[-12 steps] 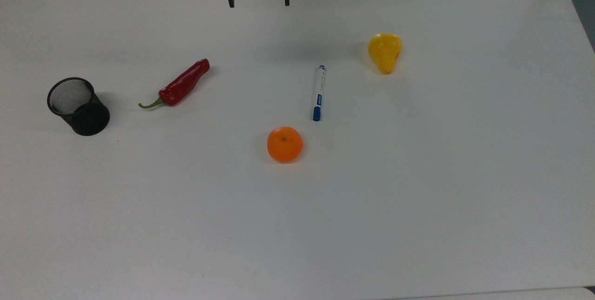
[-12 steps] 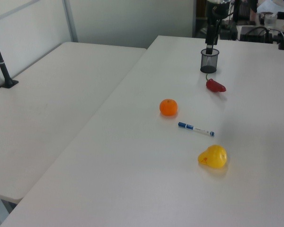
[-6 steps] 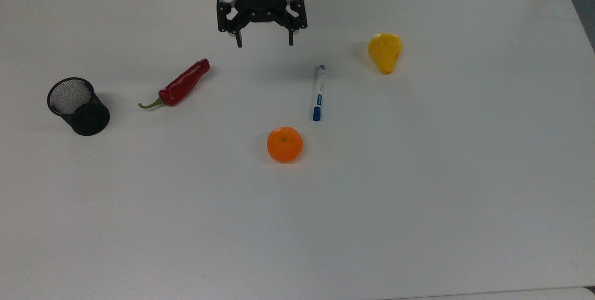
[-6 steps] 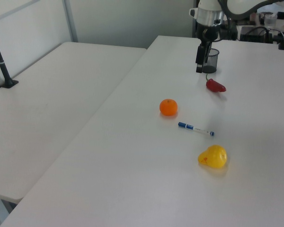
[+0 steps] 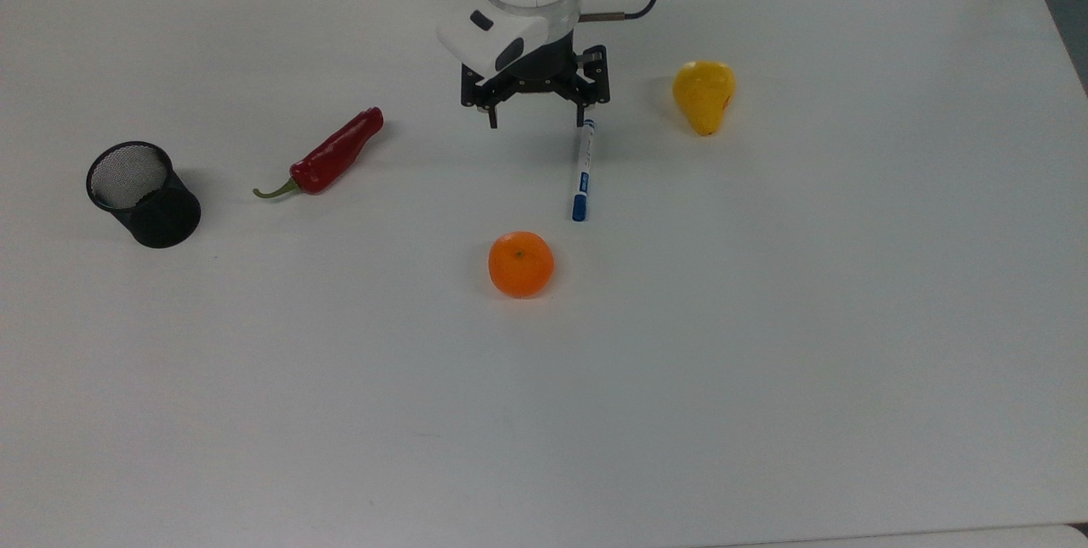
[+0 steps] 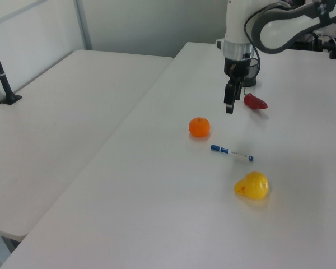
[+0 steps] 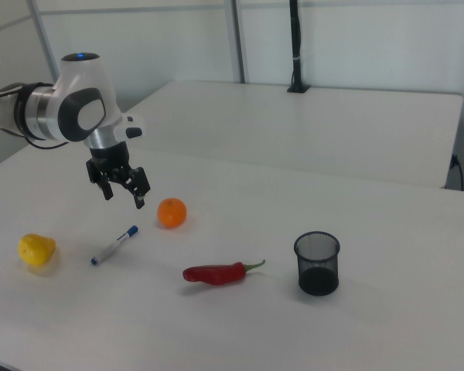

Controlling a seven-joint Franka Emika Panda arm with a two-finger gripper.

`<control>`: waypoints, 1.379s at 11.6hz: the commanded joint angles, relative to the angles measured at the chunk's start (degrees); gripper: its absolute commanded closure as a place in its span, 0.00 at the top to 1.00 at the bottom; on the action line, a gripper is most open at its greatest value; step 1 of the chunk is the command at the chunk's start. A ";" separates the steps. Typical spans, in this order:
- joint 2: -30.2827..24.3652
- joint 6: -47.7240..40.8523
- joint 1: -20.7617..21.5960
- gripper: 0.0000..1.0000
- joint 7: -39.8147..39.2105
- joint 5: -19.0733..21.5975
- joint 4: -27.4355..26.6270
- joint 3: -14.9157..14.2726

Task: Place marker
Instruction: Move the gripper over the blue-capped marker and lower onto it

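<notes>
Marker [image 5: 583, 171] lies flat mid-table [image 5: 765, 361], well clear of every edge, between orange [image 5: 521, 264] and yellow pear [image 5: 704, 95]. Gripper [image 5: 536, 118] hovers above its tail end, fingers spread, grasping nothing. Chili [image 5: 331, 155] and mesh cup [image 5: 143, 194] lie toward the top view's left edge.

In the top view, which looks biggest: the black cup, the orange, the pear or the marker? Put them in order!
As they look in the top view:
1. Black mesh cup
2. Yellow pear and orange, too alike to rank
3. Marker, long but very thin, so it covers the least
</notes>
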 commanded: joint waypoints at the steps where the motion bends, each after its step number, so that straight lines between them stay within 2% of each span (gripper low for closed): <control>1: 3.14 4.33 3.16 1.00 4.89 -2.10 -0.77 -0.46; 4: 7.53 7.05 5.28 0.99 9.73 -5.00 -0.86 -0.46; 5: 8.24 8.11 5.46 0.94 10.26 -5.80 -0.86 -0.46; 7: 8.95 8.21 5.55 0.70 10.27 -5.89 -0.86 -0.46; 8: 9.39 8.21 5.64 0.67 10.27 -5.98 -0.86 -0.46; 16: 11.50 8.74 5.73 0.61 11.76 -6.60 -1.38 0.86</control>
